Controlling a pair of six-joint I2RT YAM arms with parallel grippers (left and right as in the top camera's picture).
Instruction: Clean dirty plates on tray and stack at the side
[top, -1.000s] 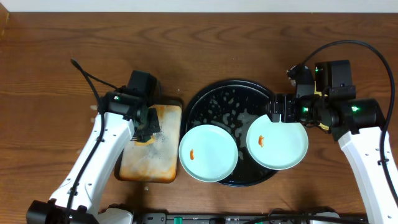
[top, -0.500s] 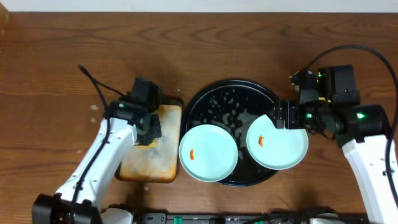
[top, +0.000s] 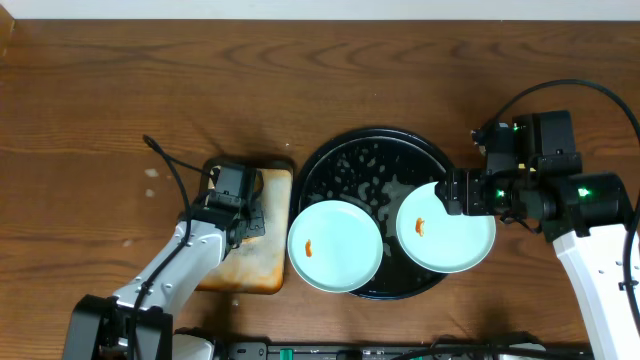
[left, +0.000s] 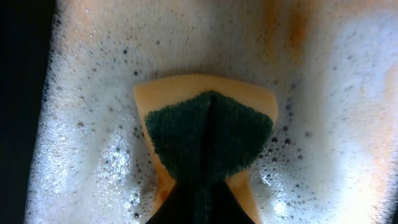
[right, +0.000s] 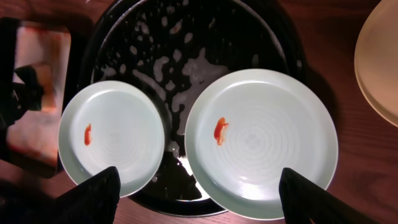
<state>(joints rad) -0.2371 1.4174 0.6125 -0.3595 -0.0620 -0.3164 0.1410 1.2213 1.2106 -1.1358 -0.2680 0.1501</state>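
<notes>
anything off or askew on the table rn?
Yes: the left pale mint-green round plate and the right pale mint-green round plate both overhang the raised rim of the large round black tray rather than lying inside it. Nothing looks broken.

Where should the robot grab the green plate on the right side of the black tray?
By its thin rim on the right, coming from that side: the plate lies flat, but that edge sticks out past the tray, likely leaving room for a finger underneath.

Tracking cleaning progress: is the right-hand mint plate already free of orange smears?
No, the right-hand mint plate carries an orange smear left of its centre in the right wrist view.
</notes>
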